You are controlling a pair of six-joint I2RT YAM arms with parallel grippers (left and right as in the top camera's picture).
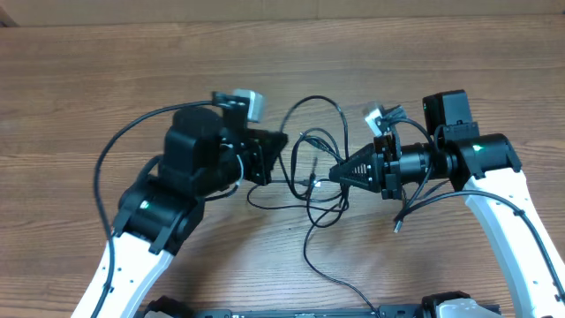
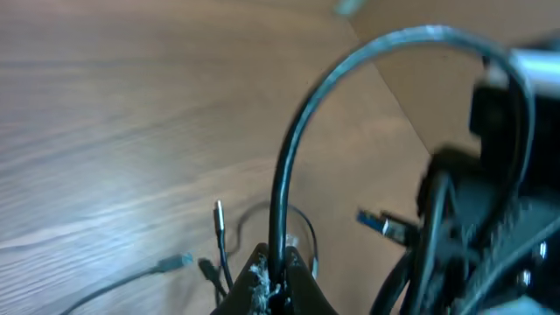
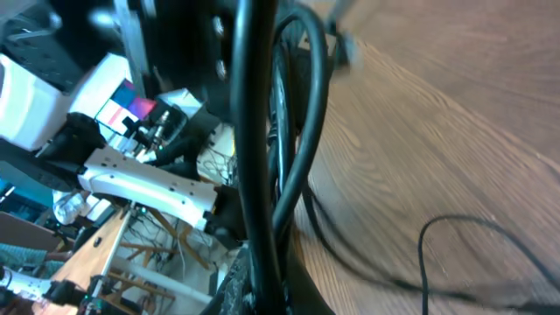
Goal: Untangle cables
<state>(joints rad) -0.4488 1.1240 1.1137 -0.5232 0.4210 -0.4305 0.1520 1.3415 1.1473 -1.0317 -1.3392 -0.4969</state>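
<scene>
The left gripper (image 1: 282, 143) and right gripper (image 1: 335, 172) are each clamping shut on the cables (image 2: 280, 192) tangled in the air between them, so pulling apart is risking cinching the tangle tighter or a strand slipping free.

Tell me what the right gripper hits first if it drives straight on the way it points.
The right gripper, shut on the cables, points straight into their loops between the two grippers, so it would probably meet those first. Just beyond stands the left gripper, slightly off line. Height is unclear from overhead.
</scene>
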